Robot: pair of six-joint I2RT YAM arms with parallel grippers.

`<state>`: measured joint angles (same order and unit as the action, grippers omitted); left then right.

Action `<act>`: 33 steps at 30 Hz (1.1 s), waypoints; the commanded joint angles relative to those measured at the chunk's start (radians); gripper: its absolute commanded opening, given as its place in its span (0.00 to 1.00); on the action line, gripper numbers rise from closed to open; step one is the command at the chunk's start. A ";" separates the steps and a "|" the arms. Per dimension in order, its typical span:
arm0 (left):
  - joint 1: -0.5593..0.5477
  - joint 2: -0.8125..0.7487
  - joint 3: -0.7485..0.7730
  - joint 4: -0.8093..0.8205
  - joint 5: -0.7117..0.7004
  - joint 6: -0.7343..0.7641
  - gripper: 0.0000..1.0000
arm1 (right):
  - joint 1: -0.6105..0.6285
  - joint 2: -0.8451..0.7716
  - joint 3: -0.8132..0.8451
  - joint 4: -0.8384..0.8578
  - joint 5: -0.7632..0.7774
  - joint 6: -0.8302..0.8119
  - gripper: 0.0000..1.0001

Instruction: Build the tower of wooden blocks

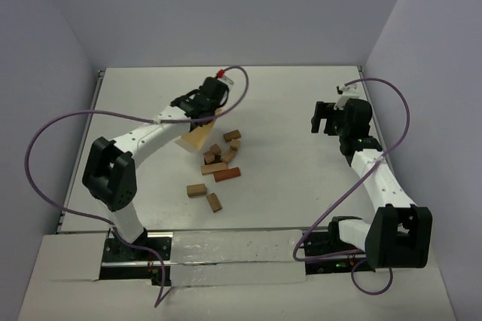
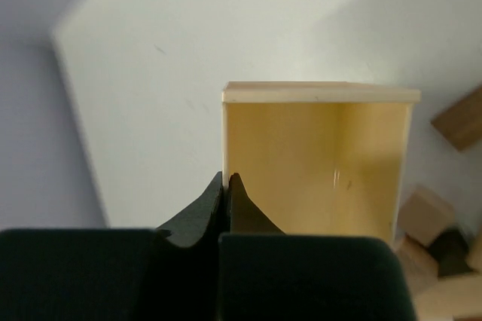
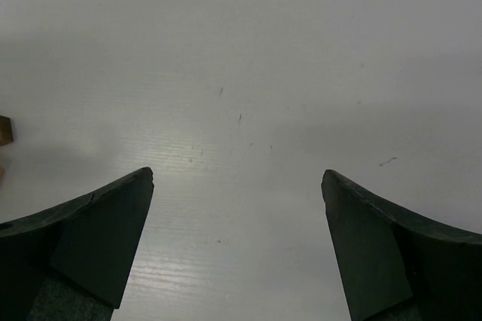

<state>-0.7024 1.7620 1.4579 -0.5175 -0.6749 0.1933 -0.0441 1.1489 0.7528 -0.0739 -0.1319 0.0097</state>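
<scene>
**White table, loose blocks beside a gripped box**

White table (image 1: 301,185) with pale walls on three sides fills the overhead view. The left gripper (image 2: 227,185) reaches to the far left-centre and is pinched tight on one side wall of a pale wooden box (image 2: 320,93), whose open inside faces the wrist camera. The wood blocks (image 1: 221,157) lie in a loose cluster just beside the box, on the side toward the table's middle. In the left wrist view they show at the box's lower right corner, off to the side of the fingers. A reddish-brown block (image 1: 227,174) lies at the near edge of the cluster. Two tan blocks (image 1: 196,191) sit apart, closer to the arm bases. The right gripper (image 3: 237,178) hangs spread wide over bare table at the far right, well apart from the blocks.
</scene>
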 commanded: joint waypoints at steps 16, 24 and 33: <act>0.864 -0.073 -0.116 -0.012 0.834 -0.020 0.00 | -0.005 0.023 0.047 -0.023 -0.128 -0.073 1.00; 1.040 0.006 -0.137 0.006 0.922 0.169 0.00 | -0.005 0.023 0.043 -0.024 -0.140 -0.082 1.00; 1.128 0.054 -0.186 0.039 0.943 0.257 0.00 | -0.005 0.037 0.042 -0.018 -0.136 -0.074 1.00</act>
<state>0.3933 1.7941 1.2815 -0.5300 0.2126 0.3917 -0.0441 1.1751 0.7528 -0.0994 -0.2603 -0.0574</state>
